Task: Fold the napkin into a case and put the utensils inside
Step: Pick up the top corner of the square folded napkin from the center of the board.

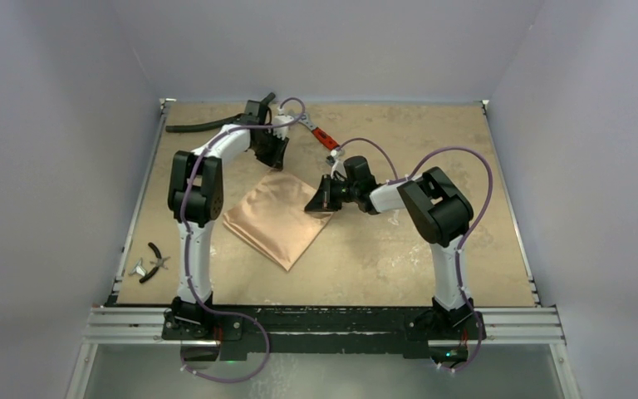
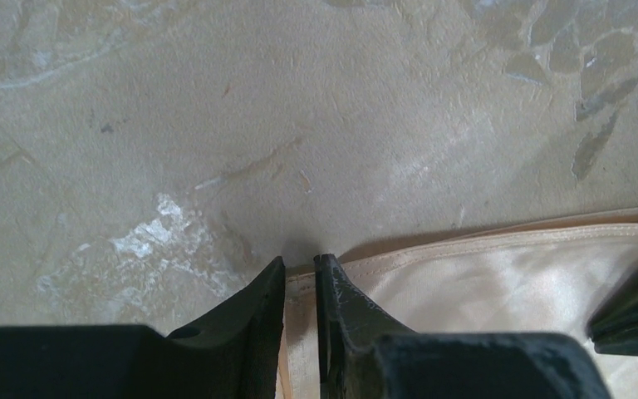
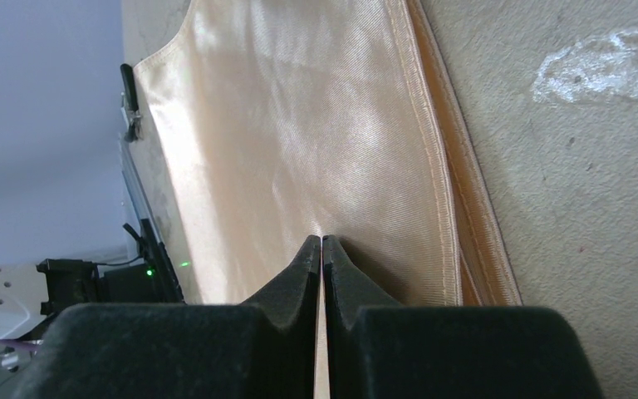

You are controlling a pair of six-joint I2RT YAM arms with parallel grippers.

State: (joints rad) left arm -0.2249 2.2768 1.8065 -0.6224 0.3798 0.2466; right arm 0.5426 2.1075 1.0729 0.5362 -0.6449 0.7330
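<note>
The peach-orange napkin (image 1: 278, 218) lies folded flat as a diamond in the middle of the table. My left gripper (image 1: 272, 158) stands at its far corner. In the left wrist view the left gripper (image 2: 300, 264) has its jaws a narrow gap apart, with the napkin's hemmed corner (image 2: 498, 274) lying between them. My right gripper (image 1: 320, 202) is at the napkin's right corner. Its tips (image 3: 322, 243) are pressed together, pinching the napkin's top layer (image 3: 299, 125). The utensils (image 1: 149, 261), slim dark pieces with shiny ends, lie near the table's left edge, far from both grippers.
A red-handled wrench (image 1: 325, 138) lies behind the right gripper. A curved black hose (image 1: 203, 127) rests at the back left. A metal rail (image 1: 324, 320) runs along the near edge by the arm bases. Grey walls close in the table on three sides.
</note>
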